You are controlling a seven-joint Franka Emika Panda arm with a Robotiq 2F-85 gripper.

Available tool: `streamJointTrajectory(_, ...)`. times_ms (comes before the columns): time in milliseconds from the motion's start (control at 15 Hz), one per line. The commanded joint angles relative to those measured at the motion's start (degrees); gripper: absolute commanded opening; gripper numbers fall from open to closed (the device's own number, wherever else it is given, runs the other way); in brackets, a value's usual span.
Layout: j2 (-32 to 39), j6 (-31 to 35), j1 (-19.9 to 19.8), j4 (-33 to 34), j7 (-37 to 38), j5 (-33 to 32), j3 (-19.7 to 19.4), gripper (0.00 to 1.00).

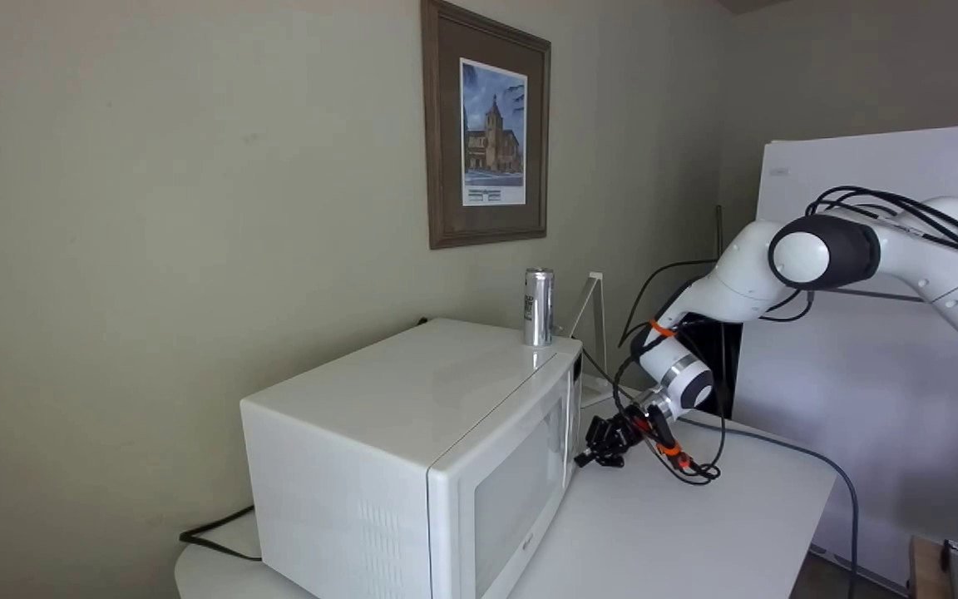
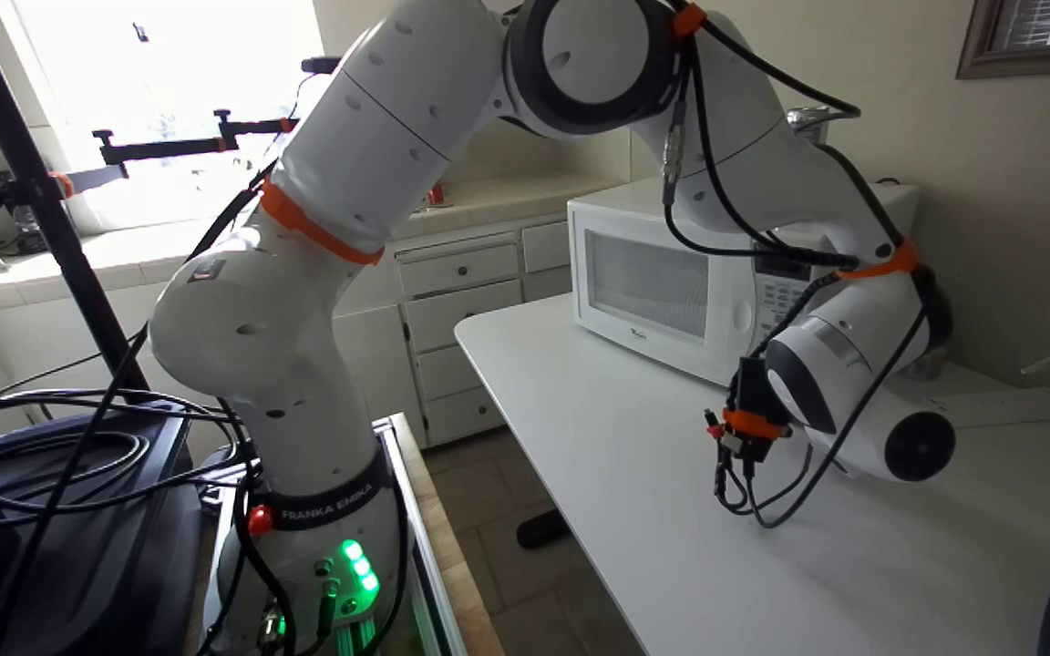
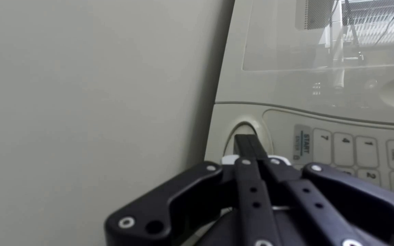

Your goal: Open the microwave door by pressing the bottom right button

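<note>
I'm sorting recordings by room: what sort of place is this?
Most likely a kitchen: an exterior view shows drawers beneath a counter, and a microwave stands on the white table.

Microwave [image 1: 408,433], near a rounded corner of the desk [image 1: 695,516]: on its keypad [image 3: 344,147] you read START, ENTER, 7, 4, 1, 2, COOK TIME, COOK POWER. Arm base [image 2: 326,503], off the desk's edge: FRANKA EMIKA. Microwave door [image 2: 648,282]: logo [image 2: 639,334], illegible.

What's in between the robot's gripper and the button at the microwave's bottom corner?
Nothing shows there. In the wrist view, the gripper is shut and covers part of the button; whether they touch, I can't tell.
</note>
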Motion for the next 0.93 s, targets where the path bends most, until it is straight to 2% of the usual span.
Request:
streamJointTrajectory(0,2.60,2.01,0.88,2.45,1.14,3.87,0.77,0.00)
streamJointTrajectory(667,3.93,-0.38,0.15,2.17,-3.57,10.03,1.69,0.00)
streamJointTrajectory(867,4.38,-0.82,1.25,1.98,-3.47,7.83,0.53,0.00)
